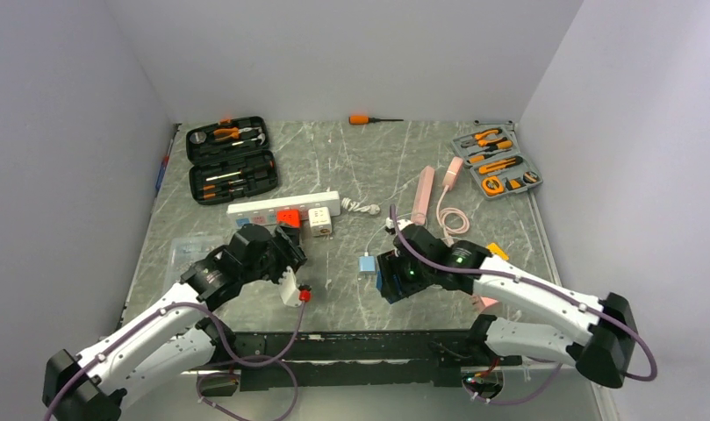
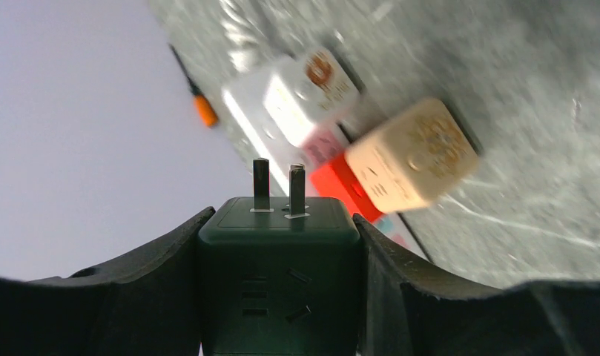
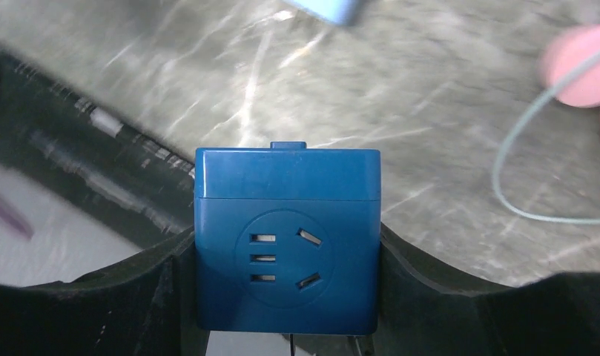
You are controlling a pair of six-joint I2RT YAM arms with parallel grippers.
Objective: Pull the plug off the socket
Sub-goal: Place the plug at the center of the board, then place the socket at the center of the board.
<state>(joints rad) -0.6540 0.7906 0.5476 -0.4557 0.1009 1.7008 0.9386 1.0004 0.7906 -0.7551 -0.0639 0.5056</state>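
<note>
Clutching green plug [image 2: 279, 282] (prongs [image 2: 261, 184] bare), left arm [image 1: 149, 329] bends.

Both arms are reaching forward and inward, each gripper clamping a cube-shaped block.
The left arm [image 1: 149, 338] is bending at the elbow and angling up to the right, the left gripper [image 1: 285, 253] squeezing a dark green plug [image 2: 279, 274] between both fingers, prongs pointing away from the wrist. The right arm [image 1: 535, 294] is stretching leftward, the right gripper [image 1: 389, 279] pinching a blue adapter [image 3: 285, 252] by its sides.

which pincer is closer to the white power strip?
Left. The left pincer sits just near-side of the power strip; the right pincer is farther off to its right.
</note>
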